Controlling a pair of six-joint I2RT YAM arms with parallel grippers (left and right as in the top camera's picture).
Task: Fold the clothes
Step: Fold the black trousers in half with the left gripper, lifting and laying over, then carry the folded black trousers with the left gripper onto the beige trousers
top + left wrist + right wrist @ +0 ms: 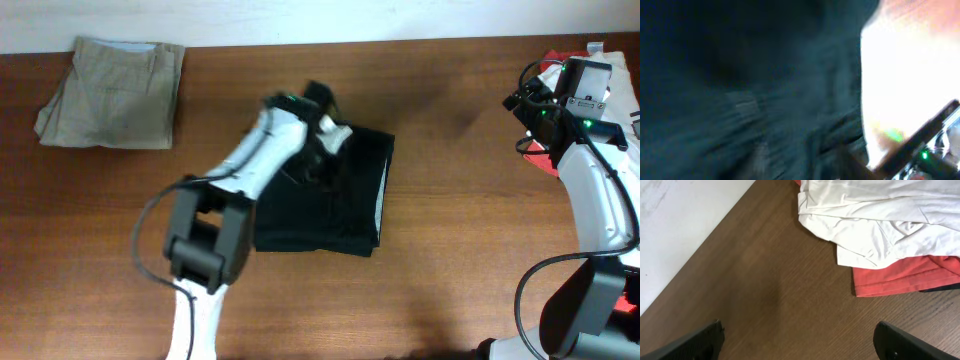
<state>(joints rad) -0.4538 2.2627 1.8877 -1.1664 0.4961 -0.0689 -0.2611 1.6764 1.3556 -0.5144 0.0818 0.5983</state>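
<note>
A black garment [340,200] lies folded into a rough rectangle at the table's middle, with a pale lining strip along its right edge. My left gripper [322,128] is moving above it. The left wrist view is blurred and filled with the dark fabric [765,90], and the jaws are hidden. My right gripper [800,340] is open and empty over bare wood at the far right [530,100]. A white piece [875,215] lies on top of a red piece [900,277] just beyond it.
Folded beige shorts [112,78] lie at the back left corner. The wooden table [450,250] ends at a white wall along the back. The right arm's cables hang at the right edge.
</note>
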